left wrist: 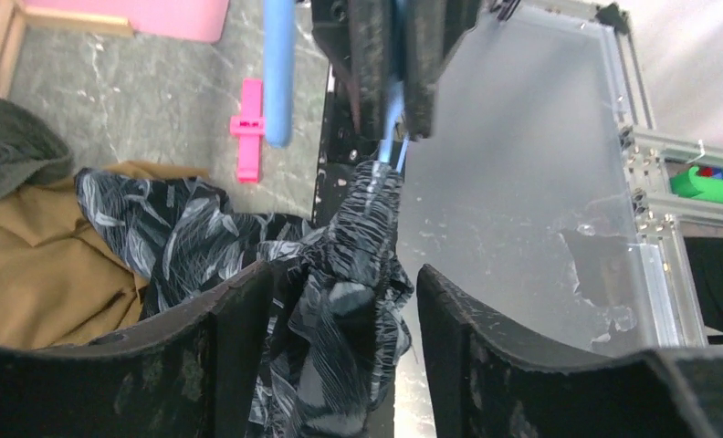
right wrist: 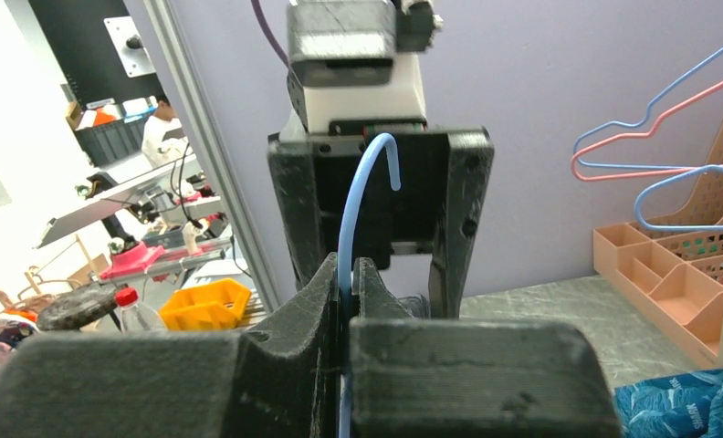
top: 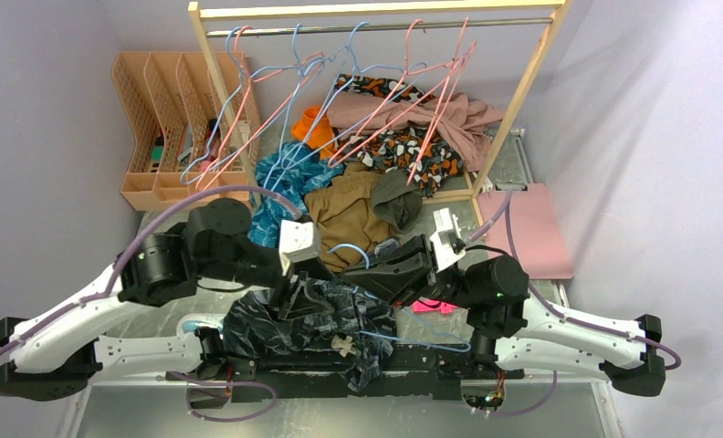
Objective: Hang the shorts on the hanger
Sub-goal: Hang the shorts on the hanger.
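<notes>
At the table's near edge, the right gripper (right wrist: pixel 346 274) is clenched on the thin wire of the light-blue hanger (right wrist: pixel 351 201), whose hook curves up above the fingers. Facing it, the left gripper (left wrist: pixel 344 272) stands released, fingers apart, with a bunched fold of the shorts (left wrist: pixel 349 310) between them. The hanger's wire runs from the right gripper down into that fold. The shorts hang bunched from the hanger between the two arms. A brown garment (left wrist: pixel 29 265) lies beyond them, and a pink clip (left wrist: pixel 246 128) lies near.
</notes>
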`<state>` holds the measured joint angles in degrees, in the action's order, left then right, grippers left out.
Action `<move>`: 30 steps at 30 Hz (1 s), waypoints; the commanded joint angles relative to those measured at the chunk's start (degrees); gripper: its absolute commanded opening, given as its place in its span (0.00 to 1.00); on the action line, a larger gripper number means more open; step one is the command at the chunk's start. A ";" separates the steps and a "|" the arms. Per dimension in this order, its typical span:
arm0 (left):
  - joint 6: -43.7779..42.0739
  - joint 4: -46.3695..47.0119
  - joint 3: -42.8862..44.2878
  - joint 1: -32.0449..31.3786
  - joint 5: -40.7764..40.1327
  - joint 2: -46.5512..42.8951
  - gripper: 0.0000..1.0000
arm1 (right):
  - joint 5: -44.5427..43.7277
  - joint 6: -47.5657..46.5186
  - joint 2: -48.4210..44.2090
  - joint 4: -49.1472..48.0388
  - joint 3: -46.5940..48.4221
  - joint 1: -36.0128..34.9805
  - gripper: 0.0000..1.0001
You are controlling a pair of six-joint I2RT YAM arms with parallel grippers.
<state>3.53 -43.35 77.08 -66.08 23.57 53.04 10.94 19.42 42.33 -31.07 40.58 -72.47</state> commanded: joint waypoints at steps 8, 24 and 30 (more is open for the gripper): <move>-1.85 2.70 -1.06 0.17 2.45 4.13 0.15 | 0.14 1.01 0.03 -4.27 0.45 -0.22 0.00; -0.83 10.74 -1.57 0.17 6.92 6.76 0.39 | 0.17 0.77 -0.35 -3.83 0.46 -0.30 0.00; -0.36 12.36 -2.96 0.16 7.70 6.75 0.08 | 0.47 0.75 -0.18 -3.78 0.71 -0.27 0.00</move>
<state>2.68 -35.99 74.94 -66.22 30.74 59.64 10.50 19.70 42.57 -32.29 40.58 -72.42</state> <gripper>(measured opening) 0.170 0.040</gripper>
